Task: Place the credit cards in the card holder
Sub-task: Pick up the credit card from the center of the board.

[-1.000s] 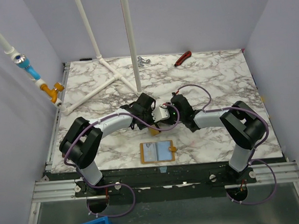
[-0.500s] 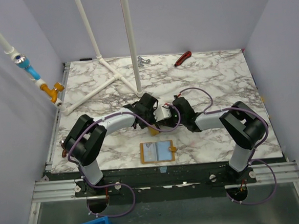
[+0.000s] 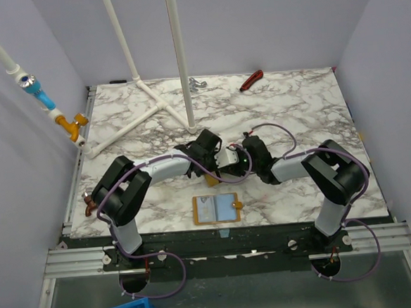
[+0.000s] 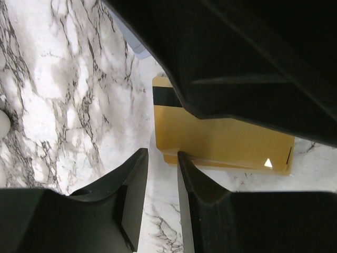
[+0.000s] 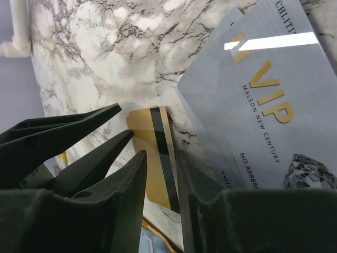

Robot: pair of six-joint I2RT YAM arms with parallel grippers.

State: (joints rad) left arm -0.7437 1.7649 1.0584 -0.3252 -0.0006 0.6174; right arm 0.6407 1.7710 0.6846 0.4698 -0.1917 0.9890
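Both grippers converged on the cards, mid-table.

Left gripper (image 4: 160, 158): jaws narrowly parted, nothing visibly clamped; gold card (image 4: 210, 139) lies just beyond. Right gripper (image 5: 160, 158): narrow gap straddling that card's edge, grip uncertain. Grey VIP cards (image 5: 263, 105) lie beside. Open card holder (image 3: 216, 209) sits near the table's (image 3: 294, 105) front edge.

The right gripper (image 5: 161, 167) has its parted fingers over a gold-tan card (image 5: 154, 158) with a dark stripe, beside two grey-blue VIP cards (image 5: 263, 100) on the marble table (image 5: 105, 47), with the left gripper (image 5: 73, 142) alongside.
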